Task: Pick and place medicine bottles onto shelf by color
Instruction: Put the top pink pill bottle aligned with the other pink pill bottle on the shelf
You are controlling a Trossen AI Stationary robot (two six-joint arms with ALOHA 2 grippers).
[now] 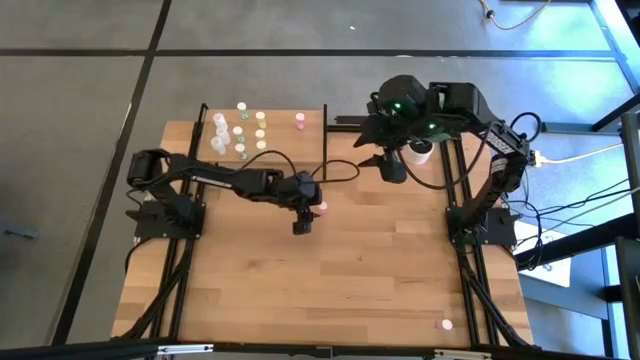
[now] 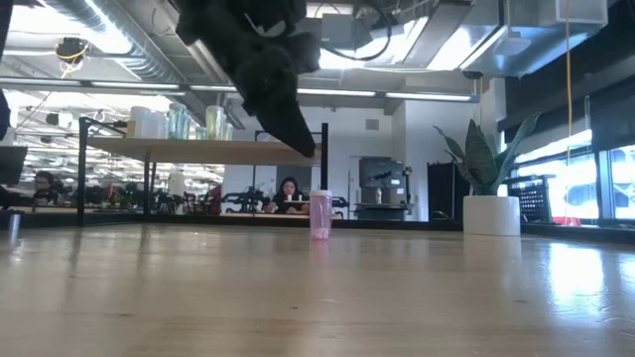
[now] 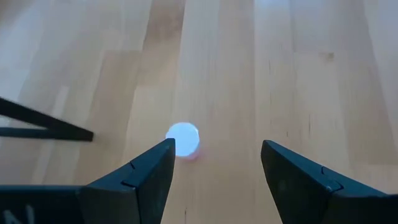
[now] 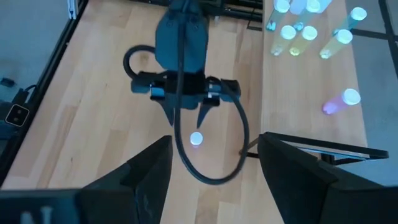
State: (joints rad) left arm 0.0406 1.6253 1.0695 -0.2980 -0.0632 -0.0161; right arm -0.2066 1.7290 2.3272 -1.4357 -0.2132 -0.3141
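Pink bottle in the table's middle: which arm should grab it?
Left, probably. The left gripper hangs directly over the pink bottle, jaws open, the bottle just off-centre toward one jaw. The right gripper hangs farther back, beside the shelf.

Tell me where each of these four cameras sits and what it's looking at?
High: overhead, looking down on table, shelf, both arms.
Low: at tabletop height, facing the room; pink bottle stands under a dark arm.
Left wrist: over its own open left gripper, above the pink bottle.
Right wrist: past the open right gripper, toward the left arm and shelf bottles.
All share the pink bottle.
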